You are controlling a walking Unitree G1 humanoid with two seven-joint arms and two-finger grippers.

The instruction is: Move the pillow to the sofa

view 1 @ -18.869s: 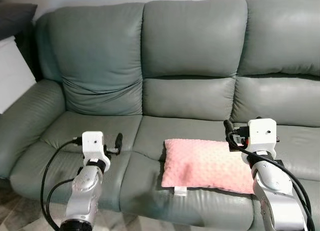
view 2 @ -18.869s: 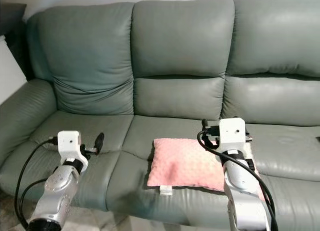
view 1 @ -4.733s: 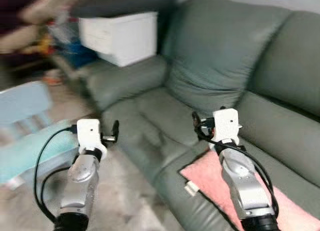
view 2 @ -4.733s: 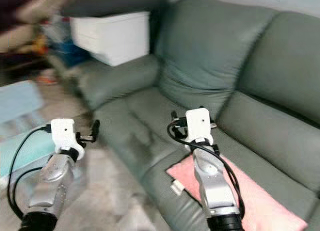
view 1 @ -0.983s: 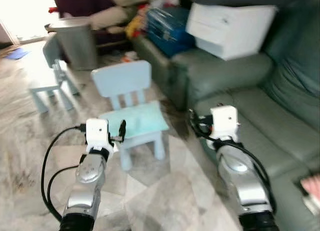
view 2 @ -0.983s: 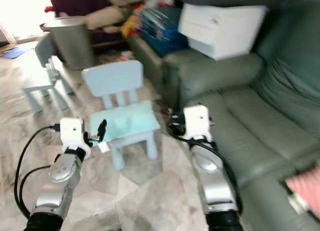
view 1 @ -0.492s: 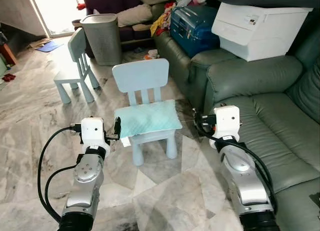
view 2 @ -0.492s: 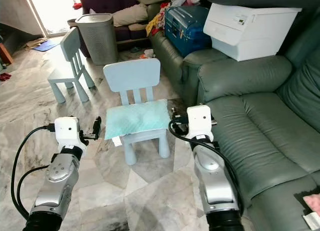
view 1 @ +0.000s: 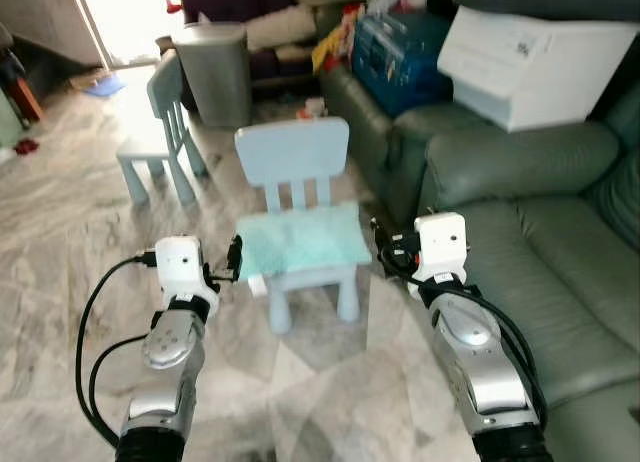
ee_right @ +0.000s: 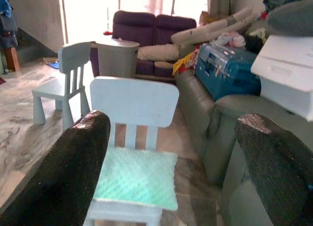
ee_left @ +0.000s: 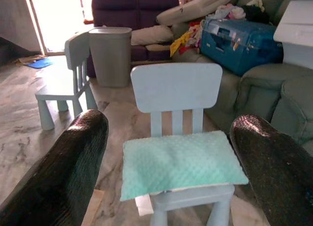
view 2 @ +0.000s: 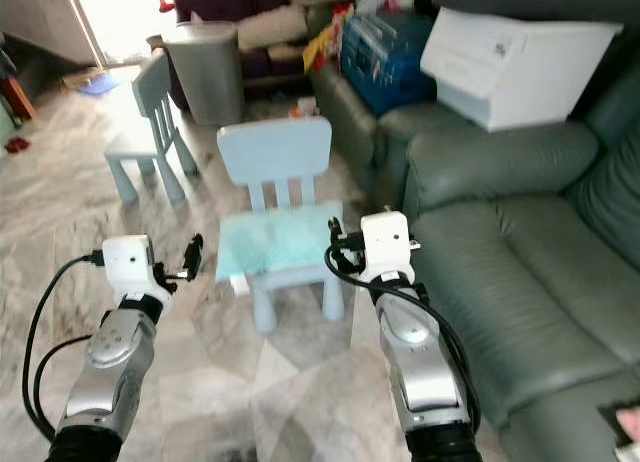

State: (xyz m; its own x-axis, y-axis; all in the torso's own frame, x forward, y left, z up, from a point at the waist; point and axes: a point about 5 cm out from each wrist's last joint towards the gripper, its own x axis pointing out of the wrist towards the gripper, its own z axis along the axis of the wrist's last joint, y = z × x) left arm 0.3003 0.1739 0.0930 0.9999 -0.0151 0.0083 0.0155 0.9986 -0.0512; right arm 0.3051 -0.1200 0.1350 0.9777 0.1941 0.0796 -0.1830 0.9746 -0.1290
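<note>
Pillow: a mint-green dimpled pillow (ee_left: 181,162) lies flat on the seat of a small pale-blue chair (view 1: 293,162), ahead of both grippers and between their lines of sight; a white tag hangs off its front edge.
Left gripper: the left gripper (view 1: 235,258) is held up in front of the robot, just short of the chair's near corner, touching nothing. In the left wrist view its two black fingers (ee_left: 63,177) stand wide apart, with the pillow and chair framed between them, and they grip nothing.
Right gripper: the right gripper (view 2: 336,234) is raised level with the other, close beside the chair's far corner and apart from the pillow. Its fingers (ee_right: 63,172) are likewise spread wide and empty.
Chair: upright on the marble floor (view 1: 60,232), backrest away from the robot.
Sofa: a grey-green leather sofa (view 2: 520,272) runs along the right gripper's outer side, its armrest just beyond that gripper.
Farther out: a white storage box (view 2: 520,52) sits on top of the sofa's arm end, a blue case (view 2: 385,42) beyond it.
Beyond the chair: a second pale-blue chair (view 1: 160,132), a grey bin (view 1: 212,67), and a dark purple couch (ee_left: 132,6) heaped with cushions and clothes.
</note>
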